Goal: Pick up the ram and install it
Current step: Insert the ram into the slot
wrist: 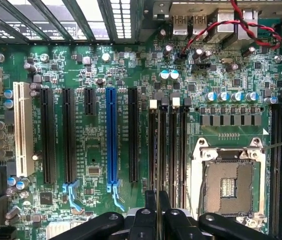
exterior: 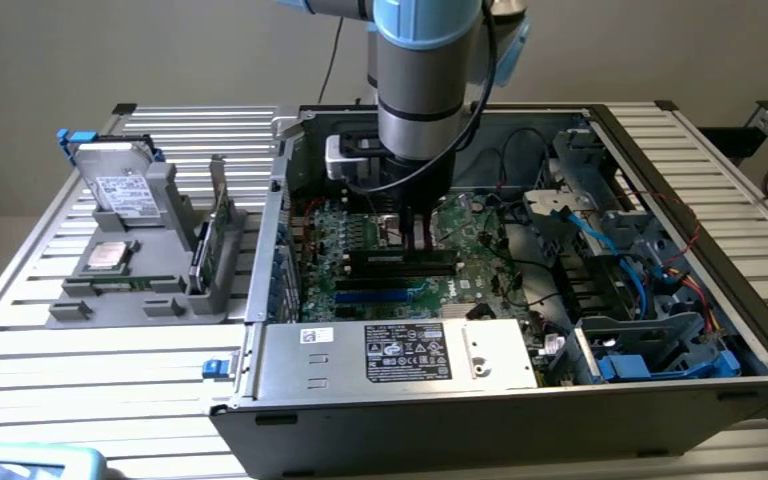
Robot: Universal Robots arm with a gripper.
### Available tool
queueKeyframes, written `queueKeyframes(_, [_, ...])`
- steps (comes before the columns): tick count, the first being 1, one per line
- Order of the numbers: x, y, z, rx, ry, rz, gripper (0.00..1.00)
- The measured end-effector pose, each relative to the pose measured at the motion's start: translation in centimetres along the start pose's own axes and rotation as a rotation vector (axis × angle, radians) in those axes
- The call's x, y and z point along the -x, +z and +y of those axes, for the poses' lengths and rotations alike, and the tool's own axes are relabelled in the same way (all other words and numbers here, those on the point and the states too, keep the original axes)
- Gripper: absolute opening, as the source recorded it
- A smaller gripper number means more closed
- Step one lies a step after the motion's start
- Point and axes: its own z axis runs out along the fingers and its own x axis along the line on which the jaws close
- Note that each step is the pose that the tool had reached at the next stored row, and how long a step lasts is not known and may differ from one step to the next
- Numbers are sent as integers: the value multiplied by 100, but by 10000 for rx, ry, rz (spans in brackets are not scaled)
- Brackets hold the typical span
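My gripper (exterior: 404,232) reaches down into the open computer case (exterior: 491,420), just above the green motherboard (exterior: 458,225). In the wrist view the gripper (wrist: 157,200) is shut, and its dark fingers (wrist: 150,207) pinch the ram (wrist: 157,222), which appears edge-on as a thin strip between them. The strip lines up lengthwise with one of the black memory slots (wrist: 156,150) beside the bare CPU socket (wrist: 228,187). Whether the ram touches the slot I cannot tell. In the exterior view the ram shows as a dark strip below the fingers.
Long expansion slots, one blue (wrist: 112,140) and one white (wrist: 23,130), lie beside the memory slots. The power supply (exterior: 398,355) and a drive cage with blue cables (exterior: 651,350) crowd the case. A grey fixture (exterior: 77,305) with a hard drive (exterior: 124,190) and an upright card (exterior: 217,215) sits at the exterior view's left.
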Motion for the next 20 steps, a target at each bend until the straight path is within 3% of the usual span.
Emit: queueKeyframes(20, [0,21,-19,12,-98,-3,14])
